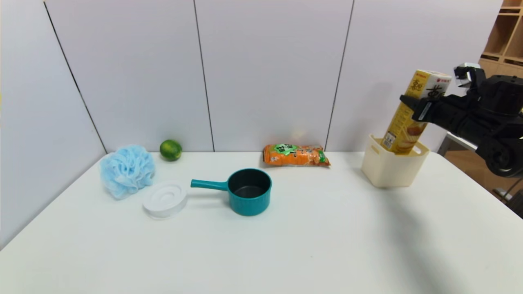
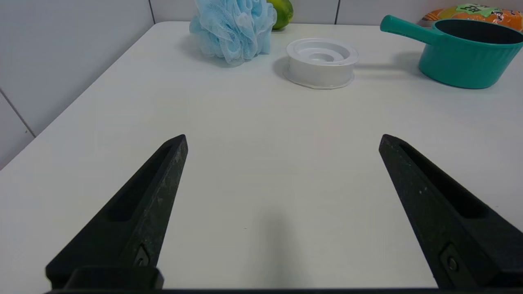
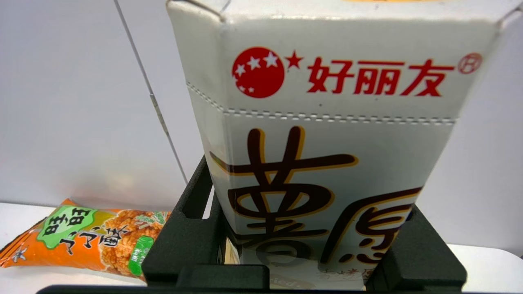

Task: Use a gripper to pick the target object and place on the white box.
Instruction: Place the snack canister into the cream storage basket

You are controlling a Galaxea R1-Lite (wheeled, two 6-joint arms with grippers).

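The tall yellow-and-white snack carton (image 1: 412,118) leans to the right with its lower end inside the cream-white box (image 1: 390,169) at the table's back right. My right gripper (image 1: 421,107) reaches in from the right and is shut on the carton's upper half. In the right wrist view the carton (image 3: 327,134) fills the frame between the black fingers (image 3: 184,241), brown characters facing the camera. My left gripper (image 2: 282,143) hovers over bare table near the left front, open with nothing between its fingers; it is out of the head view.
A flat orange snack bag (image 1: 296,155) lies at the back centre. A teal saucepan (image 1: 247,192), a round white lidded container (image 1: 165,200), a blue mesh sponge (image 1: 127,169) and a lime (image 1: 170,150) occupy the left half. Wooden shelving (image 1: 504,36) stands beyond the right edge.
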